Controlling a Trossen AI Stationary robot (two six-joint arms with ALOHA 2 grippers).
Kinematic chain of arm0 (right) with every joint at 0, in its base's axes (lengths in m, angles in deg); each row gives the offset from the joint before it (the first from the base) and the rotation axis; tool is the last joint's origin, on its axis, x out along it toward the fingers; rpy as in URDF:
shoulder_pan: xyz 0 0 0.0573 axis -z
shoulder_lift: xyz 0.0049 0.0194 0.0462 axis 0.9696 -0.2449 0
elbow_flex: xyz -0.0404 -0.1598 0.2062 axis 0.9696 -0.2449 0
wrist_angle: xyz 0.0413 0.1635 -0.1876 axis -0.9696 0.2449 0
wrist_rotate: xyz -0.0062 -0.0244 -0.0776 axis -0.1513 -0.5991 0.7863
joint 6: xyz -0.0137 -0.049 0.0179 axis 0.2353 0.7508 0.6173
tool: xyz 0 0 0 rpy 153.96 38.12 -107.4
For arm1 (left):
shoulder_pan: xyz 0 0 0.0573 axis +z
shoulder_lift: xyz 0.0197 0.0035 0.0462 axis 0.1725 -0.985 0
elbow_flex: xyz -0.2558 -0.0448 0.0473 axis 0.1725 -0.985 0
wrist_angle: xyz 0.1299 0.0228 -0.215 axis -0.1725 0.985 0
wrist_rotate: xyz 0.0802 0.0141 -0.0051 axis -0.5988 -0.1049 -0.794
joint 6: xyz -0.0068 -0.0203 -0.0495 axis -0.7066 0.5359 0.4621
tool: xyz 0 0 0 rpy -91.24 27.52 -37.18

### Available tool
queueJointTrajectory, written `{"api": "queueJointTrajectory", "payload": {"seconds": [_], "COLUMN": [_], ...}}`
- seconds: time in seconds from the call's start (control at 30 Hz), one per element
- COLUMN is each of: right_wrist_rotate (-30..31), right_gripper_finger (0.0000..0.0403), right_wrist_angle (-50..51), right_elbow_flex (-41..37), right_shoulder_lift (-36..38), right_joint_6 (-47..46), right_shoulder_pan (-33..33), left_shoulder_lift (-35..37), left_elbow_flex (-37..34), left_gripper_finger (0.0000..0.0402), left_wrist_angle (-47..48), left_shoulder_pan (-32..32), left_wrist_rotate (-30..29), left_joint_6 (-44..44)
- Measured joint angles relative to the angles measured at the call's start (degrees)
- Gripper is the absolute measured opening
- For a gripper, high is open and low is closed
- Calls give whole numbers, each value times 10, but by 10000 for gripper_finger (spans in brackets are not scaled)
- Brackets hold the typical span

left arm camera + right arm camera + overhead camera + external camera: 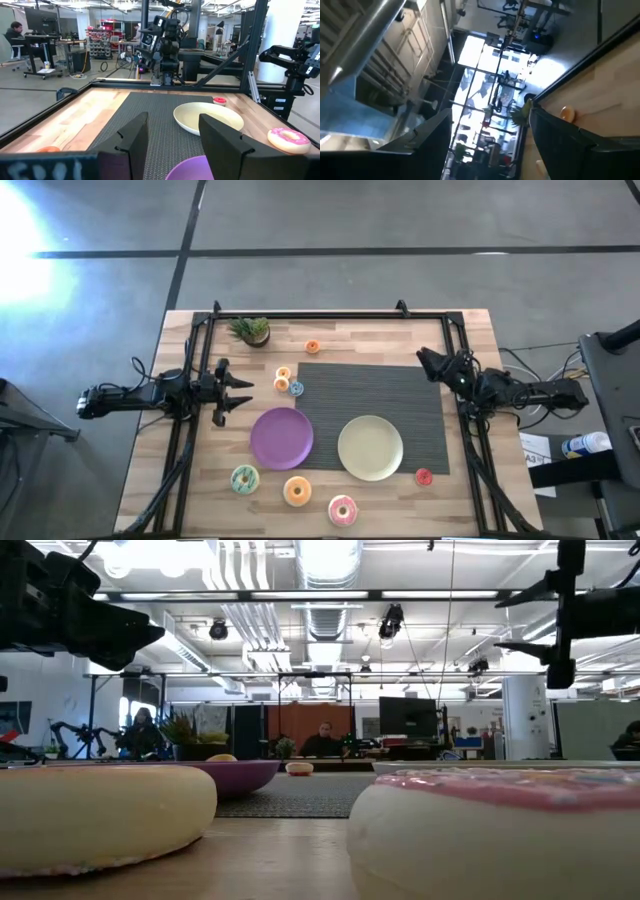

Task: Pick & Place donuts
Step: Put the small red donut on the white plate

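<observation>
Pink donut (342, 510) off plates; purple plate (281, 437), yellow plate (370, 447) empty; both hands part open

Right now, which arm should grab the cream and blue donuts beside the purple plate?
Left, probably. The left gripper hangs open close beside the cream donut and blue donut; the right gripper sits across the mat.

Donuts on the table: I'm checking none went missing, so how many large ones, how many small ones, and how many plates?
Large donuts: 3 (green, orange, pink)
Small donuts: 5 (2 orange, cream, blue, red)
Plates: 2 (purple, yellow)
Total: 10
</observation>
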Motion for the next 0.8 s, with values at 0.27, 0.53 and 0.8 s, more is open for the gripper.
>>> {"api": "queueJointTrajectory", "payload": {"seconds": [0.27, 0.53, 0.8], "right_wrist_rotate": [26, -208, -403], "right_gripper_finger": [247, 244, 244], "right_wrist_angle": [1, 49, 571], "right_elbow_flex": [0, 15, 220], "right_shoulder_lift": [-1, -67, -236], "right_joint_6": [-77, -45, -10], "right_shoulder_pan": [4, 11, 11], "left_shoulder_lift": [0, 0, 0], "left_elbow_flex": [0, 0, 0], "left_gripper_finger": [149, 149, 149], "left_wrist_angle": [0, 0, 0], "left_shoulder_pan": [0, 0, 0], "left_wrist_rotate": [0, 0, 0], "left_joint_6": [0, 0, 0]}}
